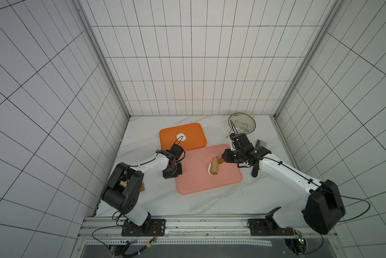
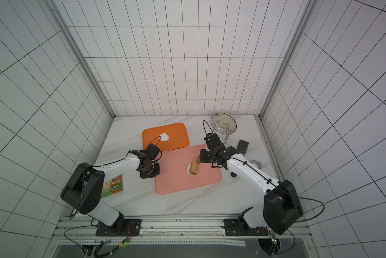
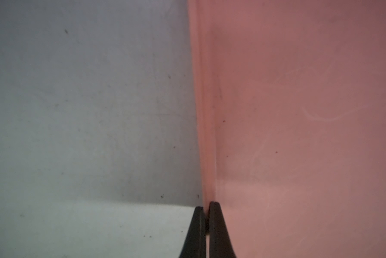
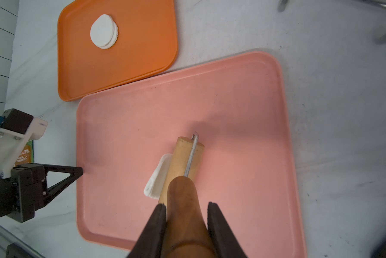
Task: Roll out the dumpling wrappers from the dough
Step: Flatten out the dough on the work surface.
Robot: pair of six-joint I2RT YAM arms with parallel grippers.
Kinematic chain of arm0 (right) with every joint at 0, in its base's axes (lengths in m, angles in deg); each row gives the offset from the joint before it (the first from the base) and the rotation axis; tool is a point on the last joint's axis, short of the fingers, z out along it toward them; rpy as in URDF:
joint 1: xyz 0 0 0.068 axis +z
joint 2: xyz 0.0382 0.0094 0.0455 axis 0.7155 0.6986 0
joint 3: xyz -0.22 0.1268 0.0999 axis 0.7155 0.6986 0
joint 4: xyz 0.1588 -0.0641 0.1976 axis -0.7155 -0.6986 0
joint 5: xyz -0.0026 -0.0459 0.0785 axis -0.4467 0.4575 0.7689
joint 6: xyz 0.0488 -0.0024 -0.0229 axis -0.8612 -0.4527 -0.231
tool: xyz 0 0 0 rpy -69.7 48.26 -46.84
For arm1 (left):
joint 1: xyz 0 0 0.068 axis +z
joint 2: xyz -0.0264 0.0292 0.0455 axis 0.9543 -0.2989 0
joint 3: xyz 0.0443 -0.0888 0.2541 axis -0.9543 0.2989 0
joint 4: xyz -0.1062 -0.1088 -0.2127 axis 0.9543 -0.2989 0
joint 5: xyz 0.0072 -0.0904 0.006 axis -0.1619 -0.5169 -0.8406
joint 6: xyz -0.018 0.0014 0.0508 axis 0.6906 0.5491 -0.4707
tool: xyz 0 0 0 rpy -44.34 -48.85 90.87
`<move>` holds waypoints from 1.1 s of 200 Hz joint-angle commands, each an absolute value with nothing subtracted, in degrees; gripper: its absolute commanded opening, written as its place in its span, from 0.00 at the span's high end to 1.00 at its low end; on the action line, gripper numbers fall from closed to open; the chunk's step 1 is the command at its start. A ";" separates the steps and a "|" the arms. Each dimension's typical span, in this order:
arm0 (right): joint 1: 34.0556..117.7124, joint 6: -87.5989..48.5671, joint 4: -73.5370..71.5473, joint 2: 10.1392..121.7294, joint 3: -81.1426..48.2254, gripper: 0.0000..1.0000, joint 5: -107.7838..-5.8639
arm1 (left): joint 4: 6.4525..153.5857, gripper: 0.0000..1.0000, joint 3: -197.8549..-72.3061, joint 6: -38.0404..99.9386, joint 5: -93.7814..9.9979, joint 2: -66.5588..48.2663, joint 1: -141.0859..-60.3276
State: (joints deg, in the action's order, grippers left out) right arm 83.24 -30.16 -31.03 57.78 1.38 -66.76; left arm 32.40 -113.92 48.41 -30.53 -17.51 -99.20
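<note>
Top views both gave me the marble table [image 1: 143, 201] with the pink tray [image 1: 196, 178] lying near its middle and the smaller orange tray [image 1: 194, 138] just beside it, on the far left. A glass lid on a wire rack [image 1: 241, 122] stood at the far right, and a printed box [image 2: 113, 187] lay near the left arm's base. My left gripper [image 4: 80, 171] pointed at the pink tray's left rim; in the left wrist view its jaws were pressed together with nothing between them [image 3: 206, 204], and I could not tell whether the tips touched the rim. My right gripper [image 4: 186, 205] was clenched on the dark handle of the rolling pin [image 4: 183, 160], whose pale wooden roller lay on the pink tray, angled toward the near side. The dough [image 4: 158, 176] sat near the middle of that tray as a small white slab, partly under the roller and showing along its left side. The dumpling wrappers [image 4: 103, 31], a little stack of round white discs, rested near the middle of the orange tray, well apart from the dough.
</note>
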 commanded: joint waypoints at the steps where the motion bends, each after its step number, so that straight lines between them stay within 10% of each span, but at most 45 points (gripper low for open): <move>1: 84.03 -25.43 -43.53 62.09 5.90 1.00 -80.90 | 32.45 1.00 -112.88 48.10 -28.48 -17.41 -99.33; 220: 87.25 -25.39 -29.66 60.65 -6.67 1.00 -59.69 | 32.37 1.00 -112.64 48.27 -28.96 -17.12 -100.38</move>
State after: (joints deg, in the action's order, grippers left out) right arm 86.65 -24.39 -34.63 58.67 -10.05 -61.25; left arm 32.48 -113.81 48.45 -29.61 -17.40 -99.92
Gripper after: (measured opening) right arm 0.301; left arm 0.049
